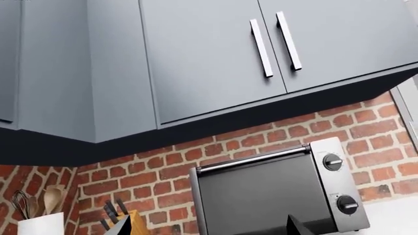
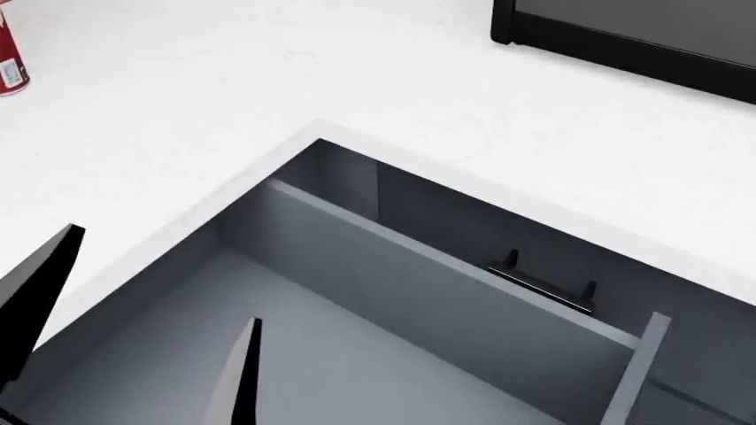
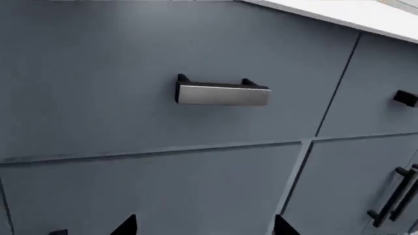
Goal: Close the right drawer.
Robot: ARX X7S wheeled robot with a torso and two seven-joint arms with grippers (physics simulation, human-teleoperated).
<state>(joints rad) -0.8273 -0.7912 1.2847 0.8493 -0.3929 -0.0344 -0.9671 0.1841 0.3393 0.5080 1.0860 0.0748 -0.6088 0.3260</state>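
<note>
The right drawer point(image 2: 354, 328) stands pulled out under the white counter point(image 2: 354, 80) edge, its grey inside bare. The left gripper point(image 2: 130, 336) hangs over it, jaws spread apart. The right gripper point(image 3: 202, 227), fingertips well apart, faces a bar handle point(image 3: 222, 93) without touching. Only the left wrist view shows the brick wall point(image 1: 365, 132) and upper cabinets point(image 1: 209, 54).

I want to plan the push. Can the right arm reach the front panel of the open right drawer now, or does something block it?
Probably yes. The right gripper faces the right drawer front and its silver bar handle, with only open space between them. The head view shows the drawer pulled out.
</note>
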